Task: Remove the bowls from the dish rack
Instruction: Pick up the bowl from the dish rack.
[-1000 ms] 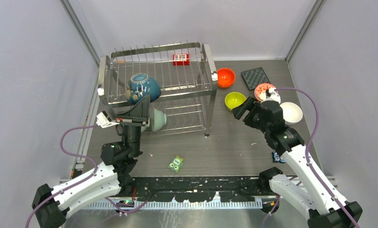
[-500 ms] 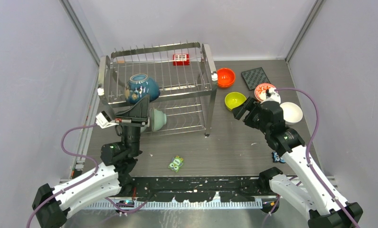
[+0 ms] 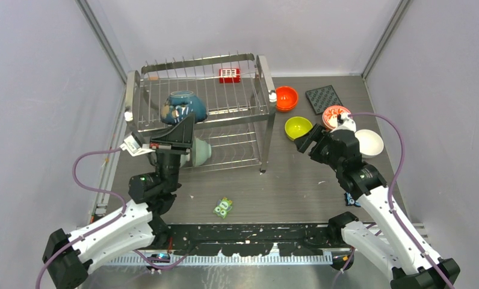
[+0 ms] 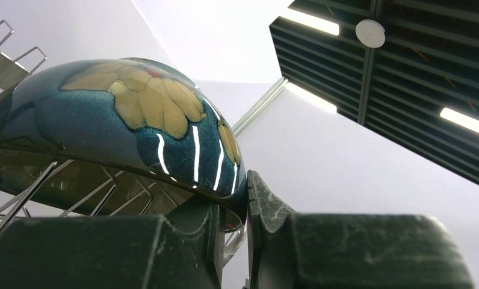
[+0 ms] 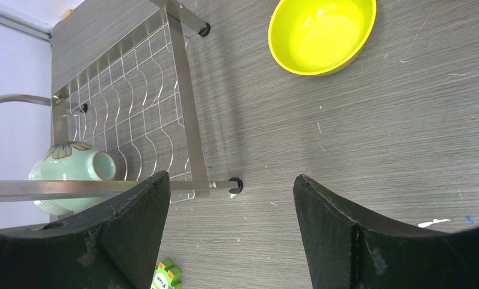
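Observation:
The steel dish rack (image 3: 258, 90) stands at the back left. A dark teal-blue bowl (image 3: 185, 105) sits upside down on its upper tier; in the left wrist view (image 4: 123, 132) its rim is pinched between my fingers. My left gripper (image 3: 188, 122) is shut on that rim. A pale green bowl (image 3: 200, 150) lies on the lower tier, also seen in the right wrist view (image 5: 71, 171). A yellow-green bowl (image 3: 298, 127), an orange bowl (image 3: 286, 98), a red-flowered bowl (image 3: 335, 114) and a white bowl (image 3: 369, 142) sit on the table at right. My right gripper (image 3: 304, 139) is open and empty.
A dark square mat (image 3: 324, 98) lies at the back right. A small green toy (image 3: 223, 206) lies on the table in front of the rack. A red-white block (image 3: 229, 74) lies behind the rack's wires. Walls close in on both sides.
The teal-blue bowl has tipped from lying on its side to upside down and shifted right, held by my left gripper, which rose toward it. The right arm has barely moved.

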Tool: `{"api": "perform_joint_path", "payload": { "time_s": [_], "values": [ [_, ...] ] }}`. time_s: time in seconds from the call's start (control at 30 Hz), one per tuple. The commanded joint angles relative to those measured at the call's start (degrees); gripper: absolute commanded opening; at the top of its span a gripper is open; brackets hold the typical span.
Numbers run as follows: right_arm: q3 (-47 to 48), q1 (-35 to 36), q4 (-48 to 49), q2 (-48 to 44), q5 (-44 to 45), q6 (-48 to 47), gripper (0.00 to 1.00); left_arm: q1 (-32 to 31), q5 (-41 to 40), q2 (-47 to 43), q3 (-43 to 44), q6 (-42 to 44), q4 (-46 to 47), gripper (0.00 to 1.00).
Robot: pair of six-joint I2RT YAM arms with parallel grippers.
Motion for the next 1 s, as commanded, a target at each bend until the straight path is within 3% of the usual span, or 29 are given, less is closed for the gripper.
{"api": "perform_joint_path", "payload": {
  "time_s": [0.0,0.3,0.77,0.97],
  "values": [
    [0.4,0.2,2.1,-1.2,0.9,-1.2,0.79,0.0,8.4,1.0,4.7,2.6,6.1,0.00],
    [0.0,0.5,1.8,-1.8,1.4,-1.6,0.79,0.7,10.8,2.3,7.0,6.0,7.6,0.00],
    [-0.2,0.5,1.3,-3.2,1.5,-1.5,0.79,2.0,23.1,7.2,18.5,14.9,2.7,0.00],
    [1.8,0.5,-0.4,-3.7,0.9,-1.3,0.79,2.1,31.6,7.9,26.3,18.2,-4.7,0.00]
  ]
}}
